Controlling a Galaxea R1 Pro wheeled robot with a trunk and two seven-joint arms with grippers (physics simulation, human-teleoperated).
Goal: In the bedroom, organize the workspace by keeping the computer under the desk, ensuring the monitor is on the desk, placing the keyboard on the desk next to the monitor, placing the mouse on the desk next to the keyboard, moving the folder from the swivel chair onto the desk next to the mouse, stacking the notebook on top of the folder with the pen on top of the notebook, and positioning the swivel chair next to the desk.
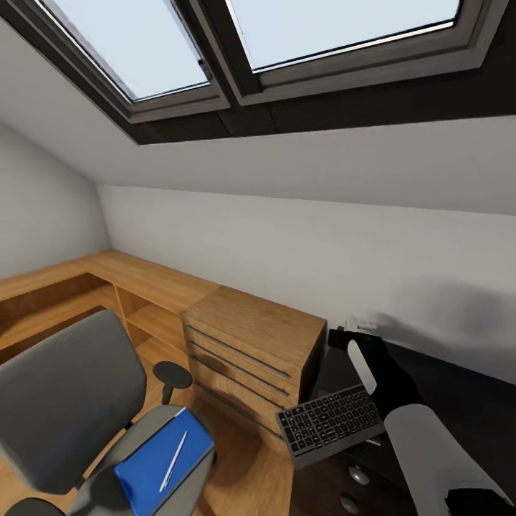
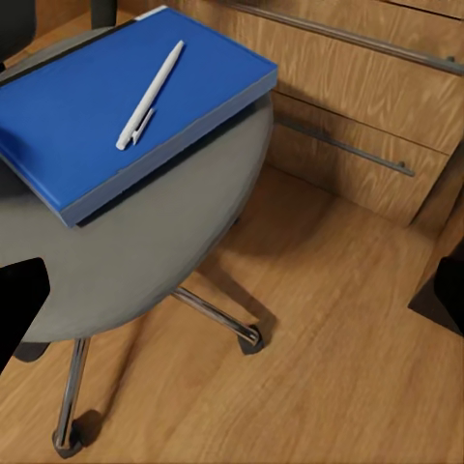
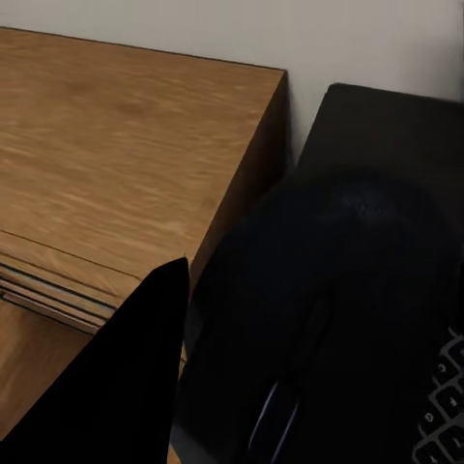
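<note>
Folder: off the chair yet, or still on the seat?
Still on the seat. The folder lies flat on the swivel chair, with the pen on top of it.

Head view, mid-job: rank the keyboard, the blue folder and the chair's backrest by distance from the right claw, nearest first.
From the right claw:
1. Keyboard: right beside the claw, just toward the robot.
2. Folder: to the left, lying on the swivel chair's seat.
3. Backrest: farthest left, beyond the folder.
</note>
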